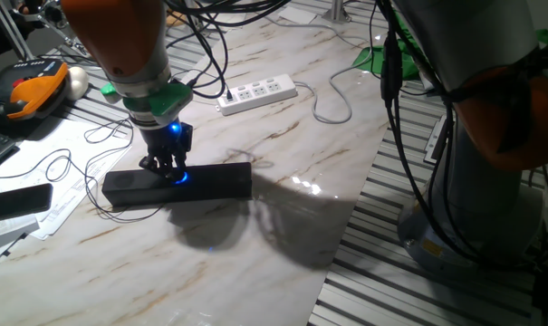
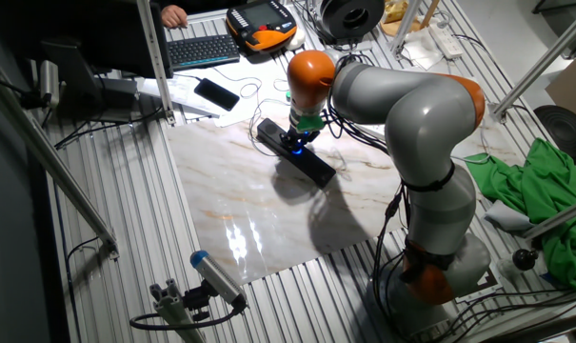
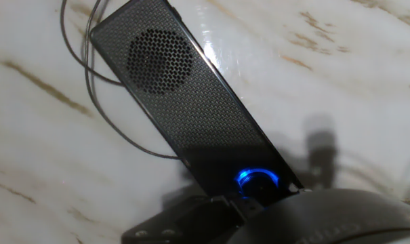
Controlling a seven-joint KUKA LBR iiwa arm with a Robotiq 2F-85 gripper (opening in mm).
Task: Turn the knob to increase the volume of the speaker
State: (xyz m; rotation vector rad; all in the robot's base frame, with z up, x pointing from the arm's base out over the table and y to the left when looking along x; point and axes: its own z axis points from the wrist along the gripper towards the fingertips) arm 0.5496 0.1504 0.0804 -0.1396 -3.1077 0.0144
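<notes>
The speaker (image 1: pixel 210 184) is a long black bar lying flat on the marble table; it also shows in the other fixed view (image 2: pixel 311 164) and in the hand view (image 3: pixel 184 102). The knob (image 3: pixel 257 180) glows blue in the bar's middle and also shows as a blue glow in the fixed views (image 1: pixel 180 177) (image 2: pixel 294 146). My gripper (image 1: pixel 172 170) (image 2: pixel 296 141) stands straight down on the speaker's middle. Its fingers (image 3: pixel 211 207) sit narrow and close at the knob, shut on it. The speaker's thin black cable (image 3: pixel 89 88) curls beside its far end.
A white power strip (image 1: pixel 257 93) lies behind the speaker with cables around it. A flat black phone (image 1: pixel 15 201) and papers lie at the left edge. An orange pendant (image 1: pixel 29 95) and a keyboard (image 2: pixel 202 50) are beyond. Green cloth (image 2: pixel 554 191) hangs off the table.
</notes>
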